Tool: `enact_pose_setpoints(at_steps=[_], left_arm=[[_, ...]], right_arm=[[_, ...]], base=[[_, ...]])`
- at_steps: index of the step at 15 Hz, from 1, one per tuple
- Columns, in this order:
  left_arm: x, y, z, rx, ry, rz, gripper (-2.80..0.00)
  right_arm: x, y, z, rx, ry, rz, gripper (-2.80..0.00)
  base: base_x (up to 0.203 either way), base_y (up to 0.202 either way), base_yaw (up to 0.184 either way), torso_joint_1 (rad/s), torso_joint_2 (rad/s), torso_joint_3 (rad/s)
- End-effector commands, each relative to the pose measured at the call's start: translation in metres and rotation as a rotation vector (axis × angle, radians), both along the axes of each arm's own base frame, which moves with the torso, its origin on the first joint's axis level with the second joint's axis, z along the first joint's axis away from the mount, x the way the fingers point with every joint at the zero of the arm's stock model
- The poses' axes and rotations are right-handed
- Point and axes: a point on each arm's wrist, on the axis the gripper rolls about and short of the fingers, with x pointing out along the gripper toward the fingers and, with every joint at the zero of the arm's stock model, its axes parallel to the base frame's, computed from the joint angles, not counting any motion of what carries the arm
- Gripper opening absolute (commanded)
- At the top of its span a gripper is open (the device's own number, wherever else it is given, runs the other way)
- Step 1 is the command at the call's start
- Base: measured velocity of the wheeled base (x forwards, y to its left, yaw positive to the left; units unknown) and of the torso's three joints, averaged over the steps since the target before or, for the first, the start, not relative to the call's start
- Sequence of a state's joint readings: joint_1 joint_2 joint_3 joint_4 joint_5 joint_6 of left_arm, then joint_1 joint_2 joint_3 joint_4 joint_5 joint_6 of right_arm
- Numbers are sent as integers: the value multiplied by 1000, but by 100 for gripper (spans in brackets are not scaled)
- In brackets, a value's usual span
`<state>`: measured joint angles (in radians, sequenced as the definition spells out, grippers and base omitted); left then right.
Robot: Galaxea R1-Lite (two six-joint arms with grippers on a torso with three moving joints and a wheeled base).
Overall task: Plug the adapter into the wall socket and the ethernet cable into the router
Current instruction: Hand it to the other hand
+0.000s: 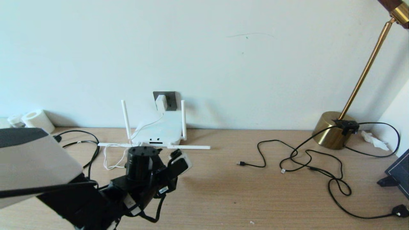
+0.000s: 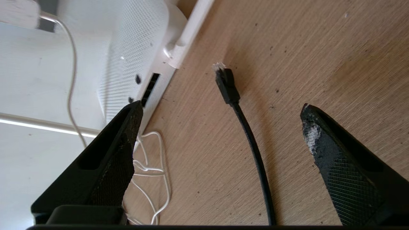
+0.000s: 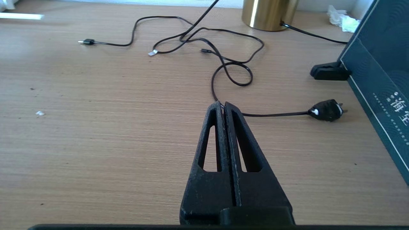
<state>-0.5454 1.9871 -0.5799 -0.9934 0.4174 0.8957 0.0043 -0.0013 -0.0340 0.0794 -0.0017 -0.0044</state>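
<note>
Head view shows the adapter point(image 1: 161, 102) seated in the wall socket point(image 1: 169, 100), with the router point(image 1: 159, 131) on the counter point(image 1: 223, 191) just below it. My left pincer point(image 2: 220, 134) hangs released before the router's front ports, and the ethernet cable point(image 2: 249, 140) lies between its fingers, touching neither, its connector near the router but unplugged. My right pincer point(image 3: 224, 107) is clenched on nothing over bare counter, beside a dark blue board point(image 3: 380, 83) printed with Chinese characters I cannot fully read.
</note>
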Motion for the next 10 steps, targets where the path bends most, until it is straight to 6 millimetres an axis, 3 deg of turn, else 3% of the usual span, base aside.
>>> enact_pose_setpoints(at_steps=[1, 10], left_arm=[[4, 1, -5, 11, 7, 11, 0], [39, 1, -15, 9, -13, 62, 0]], right_arm=[[0, 0, 0, 0, 2, 1, -280], [0, 0, 0, 0, 2, 1, -280]], base=[[0, 0, 0, 0, 0, 0], [0, 0, 0, 0, 0, 0]])
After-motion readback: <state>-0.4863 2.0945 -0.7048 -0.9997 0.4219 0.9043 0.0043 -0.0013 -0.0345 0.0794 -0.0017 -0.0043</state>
